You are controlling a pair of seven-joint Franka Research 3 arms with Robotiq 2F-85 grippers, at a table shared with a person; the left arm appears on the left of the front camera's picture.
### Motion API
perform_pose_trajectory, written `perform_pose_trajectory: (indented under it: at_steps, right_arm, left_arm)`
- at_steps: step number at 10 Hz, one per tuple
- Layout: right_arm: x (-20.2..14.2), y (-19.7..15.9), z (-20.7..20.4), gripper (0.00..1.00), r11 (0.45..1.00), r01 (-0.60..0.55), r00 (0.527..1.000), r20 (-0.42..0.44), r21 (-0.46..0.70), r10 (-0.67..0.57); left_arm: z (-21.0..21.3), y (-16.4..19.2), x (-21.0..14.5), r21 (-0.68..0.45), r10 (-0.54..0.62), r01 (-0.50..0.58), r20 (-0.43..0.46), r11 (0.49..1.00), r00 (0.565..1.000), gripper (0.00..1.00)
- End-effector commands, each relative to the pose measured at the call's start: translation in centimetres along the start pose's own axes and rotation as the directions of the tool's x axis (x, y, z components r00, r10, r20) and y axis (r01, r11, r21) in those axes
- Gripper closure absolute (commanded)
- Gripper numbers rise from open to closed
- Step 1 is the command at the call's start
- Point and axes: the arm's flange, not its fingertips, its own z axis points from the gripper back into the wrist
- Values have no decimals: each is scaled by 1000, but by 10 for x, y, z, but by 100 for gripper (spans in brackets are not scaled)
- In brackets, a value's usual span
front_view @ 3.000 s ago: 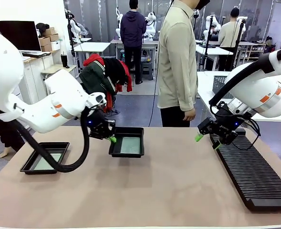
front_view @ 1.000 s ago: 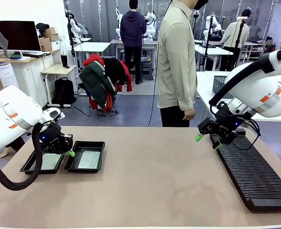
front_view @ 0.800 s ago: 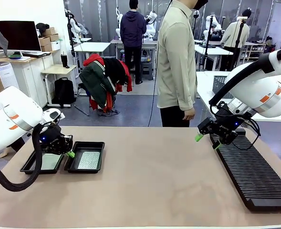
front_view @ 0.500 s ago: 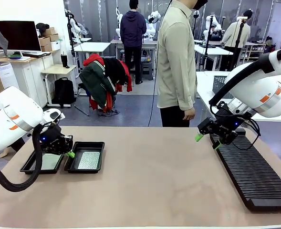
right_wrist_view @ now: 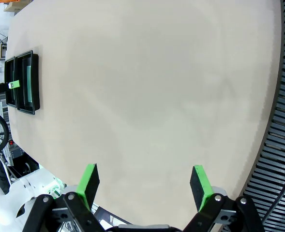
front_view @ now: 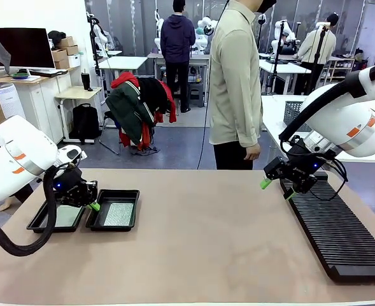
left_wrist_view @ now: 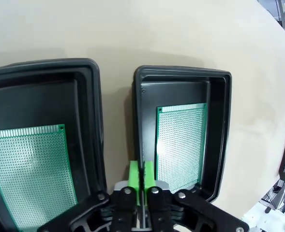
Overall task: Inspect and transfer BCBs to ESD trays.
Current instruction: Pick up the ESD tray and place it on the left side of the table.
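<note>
Over the last few seconds the left gripper (left_wrist_view: 141, 176) has carried the right-hand ESD tray (front_view: 114, 211) through the air and set it down just beside the left ESD tray (front_view: 58, 218); its pads are nearly together on that tray's near rim, whether clamping or letting go I cannot tell. Each tray holds one BCB (left_wrist_view: 180, 142). The right gripper (right_wrist_view: 144, 183), spread empty, hovers by the slotted rack (front_view: 340, 236), well apart. Both transfers look complete.
</note>
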Motion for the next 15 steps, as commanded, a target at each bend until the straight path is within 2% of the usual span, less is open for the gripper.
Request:
perform_pose_trajectory:
  at_steps: [1, 2, 3, 4, 5, 6, 7, 8, 9, 10, 12, 15]
  right_arm:
    - [2, 2, -1, 0, 1000, 15, 1000, 4, -23, -15]
    - [2, 2, -1, 0, 1000, 15, 1000, 4, -23, -15]
    - [2, 2, -1, 0, 1000, 15, 1000, 4, -23, -15]
    - [2, 2, -1, 0, 1000, 15, 1000, 4, -23, -15]
    - [2, 2, -1, 0, 1000, 15, 1000, 4, -23, -15]
    - [2, 2, -1, 0, 1000, 15, 1000, 4, -23, -15]
    - [2, 2, -1, 0, 1000, 15, 1000, 4, -23, -15]
    - [2, 2, -1, 0, 1000, 15, 1000, 4, -23, -15]
    - [2, 2, -1, 0, 1000, 15, 1000, 4, -23, -15]
    - [2, 2, -1, 0, 1000, 15, 1000, 4, -23, -15]
    - [2, 2, -1, 0, 1000, 15, 1000, 4, -23, -15]
    - [2, 2, -1, 0, 1000, 15, 1000, 4, -23, -15]
  left_arm:
    - [0, -8, -1, 26, 14, -14, 9, 1000, 1000, 81]
    - [0, -10, -1, 46, 10, -10, 8, 999, 1000, 66]
    - [1, -13, -2, 56, 2, -3, 11, 998, 1000, 65]
    - [3, -19, -3, 64, -8, 7, 14, 998, 1000, 50]
    - [6, -27, -4, 88, -20, 19, 20, 996, 1000, 49]
    - [8, -36, -5, 131, -25, 21, 27, 991, 999, 34]
    - [12, -45, -5, 171, -29, 27, 11, 985, 1000, 33]
    - [19, -57, -6, 208, -39, 37, 10, 978, 999, 18]
    - [28, -73, -9, 249, -54, 50, 10, 967, 998, 17]
    - [38, -88, -13, 294, -65, 61, 3, 954, 998, 2]
    - [59, -106, -23, 381, -65, 77, -43, 921, 997, 0]
    - [88, -124, -28, 457, -32, 50, -49, 888, 998, 0]
